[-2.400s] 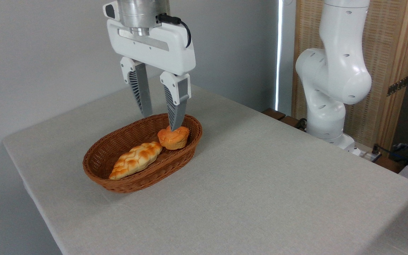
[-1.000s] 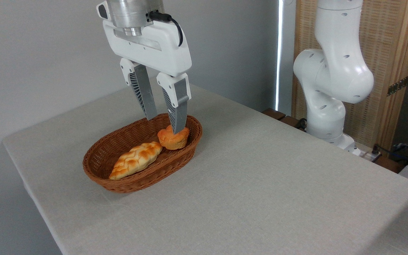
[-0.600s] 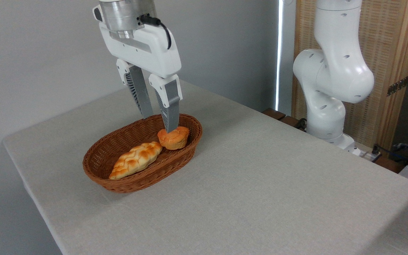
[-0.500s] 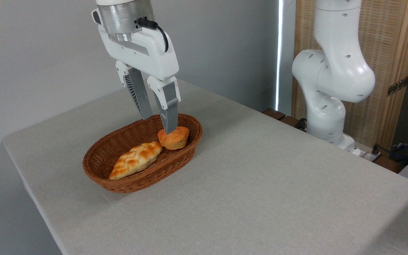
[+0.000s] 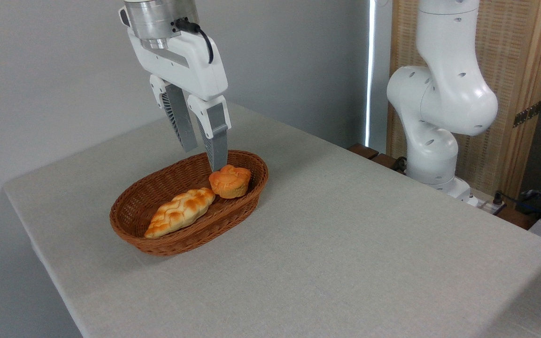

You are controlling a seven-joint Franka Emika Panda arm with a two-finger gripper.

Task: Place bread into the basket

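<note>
A grey cloth-covered table [image 5: 345, 244] stands against a plain grey wall, and on it the bread [image 5: 229, 181], a small orange rose-topped bun, sits inside the right end of the wicker basket [image 5: 176, 237], just beside a braided loaf [image 5: 180, 211]. The gripper [image 5: 202, 157] hangs above it with its fingers spread and empty. To finish cleanly, it should keep the near fingertip clear of the bun and rim.

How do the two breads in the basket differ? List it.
The bun is small, round and deep orange; the braided loaf is longer and golden with pale patches. The bun sits upright at the basket's far end; the loaf lies lengthwise along the middle. Both rest inside, untouched by the fingers.
</note>
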